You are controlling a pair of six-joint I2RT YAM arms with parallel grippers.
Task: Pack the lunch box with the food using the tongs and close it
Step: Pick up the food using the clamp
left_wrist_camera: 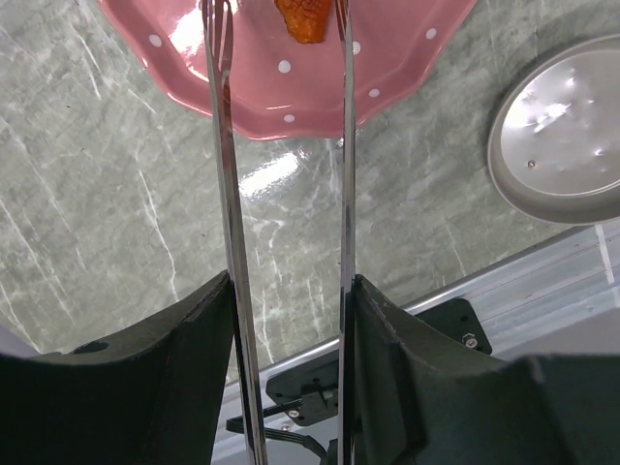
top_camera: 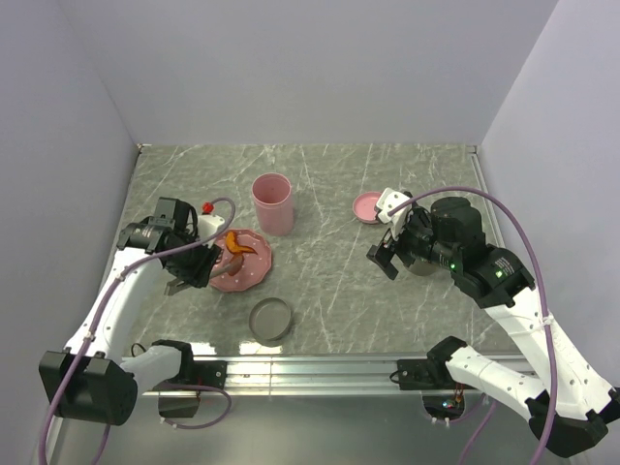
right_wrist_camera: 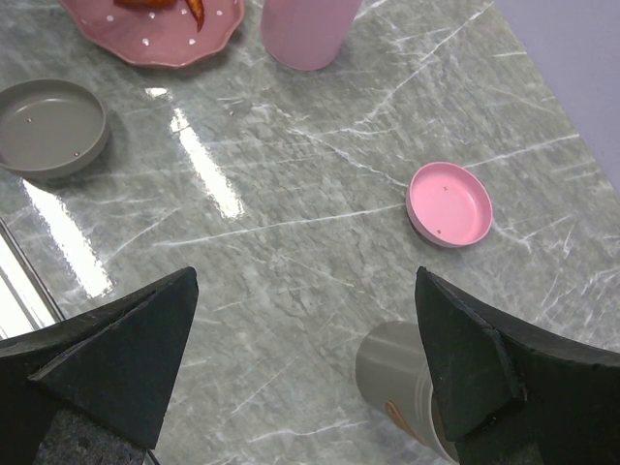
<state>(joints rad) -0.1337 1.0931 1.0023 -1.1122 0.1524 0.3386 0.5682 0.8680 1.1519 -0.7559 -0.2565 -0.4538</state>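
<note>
My left gripper (left_wrist_camera: 291, 291) (top_camera: 194, 263) is closing on the tongs (left_wrist_camera: 225, 194), with a finger pressed against each silvery arm. The arms reach out over the pink dotted plate (left_wrist_camera: 291, 97) (top_camera: 254, 271) and straddle the food, an orange-red strip (left_wrist_camera: 302, 19) (top_camera: 235, 245); the tips run off the top of the left wrist view. My right gripper (right_wrist_camera: 305, 291) (top_camera: 387, 232) stands wide open over bare table, next to a grey tub (right_wrist_camera: 397, 373). A tall pink tub (top_camera: 272, 201) (right_wrist_camera: 305, 29) stands behind the plate. I cannot tell which tub is the lunch box.
A pink lid (top_camera: 366, 206) (right_wrist_camera: 449, 203) lies at the back right. A grey lid (top_camera: 270, 319) (left_wrist_camera: 572, 126) (right_wrist_camera: 48, 126) lies near the front metal rail (top_camera: 310, 363). Grey walls close in the table on three sides.
</note>
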